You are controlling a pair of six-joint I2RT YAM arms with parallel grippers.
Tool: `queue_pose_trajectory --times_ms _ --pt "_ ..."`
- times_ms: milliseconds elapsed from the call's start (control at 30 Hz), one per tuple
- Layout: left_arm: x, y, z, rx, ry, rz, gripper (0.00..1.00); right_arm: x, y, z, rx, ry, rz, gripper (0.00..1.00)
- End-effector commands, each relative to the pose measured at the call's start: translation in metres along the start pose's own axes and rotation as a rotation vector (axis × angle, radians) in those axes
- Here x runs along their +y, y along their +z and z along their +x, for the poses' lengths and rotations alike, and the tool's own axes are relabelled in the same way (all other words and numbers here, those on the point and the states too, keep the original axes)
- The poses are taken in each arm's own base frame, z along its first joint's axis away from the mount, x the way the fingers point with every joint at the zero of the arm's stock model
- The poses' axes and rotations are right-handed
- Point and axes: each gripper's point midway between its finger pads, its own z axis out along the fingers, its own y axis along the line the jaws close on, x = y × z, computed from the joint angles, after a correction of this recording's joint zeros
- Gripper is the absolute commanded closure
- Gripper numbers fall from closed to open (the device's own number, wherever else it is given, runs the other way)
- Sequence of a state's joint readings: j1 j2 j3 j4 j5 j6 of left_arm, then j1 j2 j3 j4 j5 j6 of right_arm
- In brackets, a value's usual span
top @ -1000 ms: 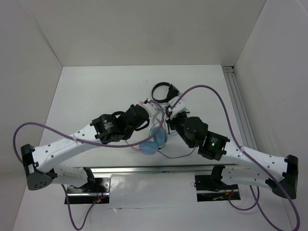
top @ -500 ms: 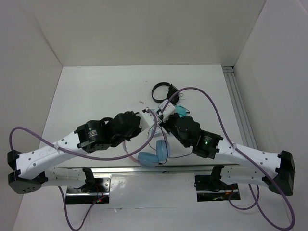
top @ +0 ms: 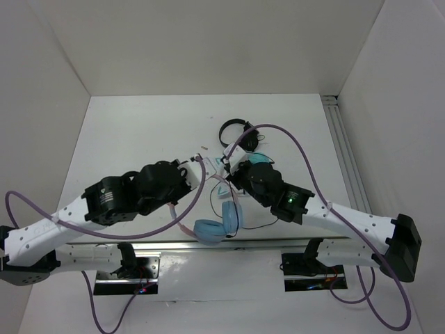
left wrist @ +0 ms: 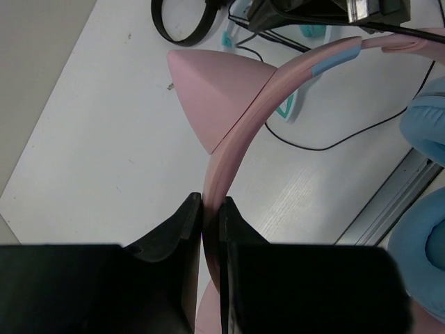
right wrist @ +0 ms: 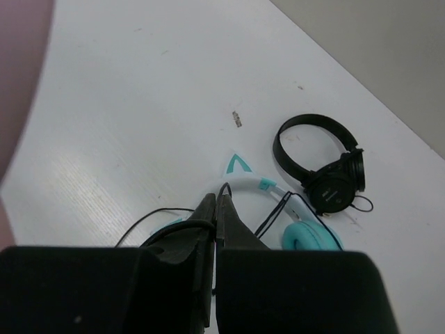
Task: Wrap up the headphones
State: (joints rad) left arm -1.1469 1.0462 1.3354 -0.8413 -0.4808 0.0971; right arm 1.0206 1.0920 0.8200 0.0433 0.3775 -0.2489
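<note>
The headphones (top: 207, 230) have a pink headband, pink cat ears and light-blue cups, and hang between my two arms near the table's front edge. My left gripper (top: 197, 167) is shut on the pink headband (left wrist: 240, 118), just below a cat ear (left wrist: 215, 94); the blue cups (left wrist: 425, 264) show at the right of that view. My right gripper (top: 228, 165) is shut on the thin dark cable (right wrist: 224, 188), which loops over one finger (right wrist: 184, 240). More cable (top: 259, 226) trails on the table.
A teal-cupped, white-banded pair (right wrist: 309, 236) and a small all-black pair (right wrist: 327, 163) lie behind the grippers, also seen from above: the black pair (top: 235, 132) and the teal pair (top: 261, 158). A metal rail (top: 208, 245) runs along the front edge. White walls enclose the table.
My left arm has risen a little, lifting the headphones with it. My right gripper has come down slightly with the cable.
</note>
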Motion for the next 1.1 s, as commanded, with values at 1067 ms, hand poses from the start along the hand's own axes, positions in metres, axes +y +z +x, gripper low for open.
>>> queue_pose_trajectory --times_ms 1067 --pt "0.135 -0.161 -0.082 -0.780 -0.921 -0.319 1.00 0.072 0.088 -0.067 -0.484 0.413 -0.642 0.78"
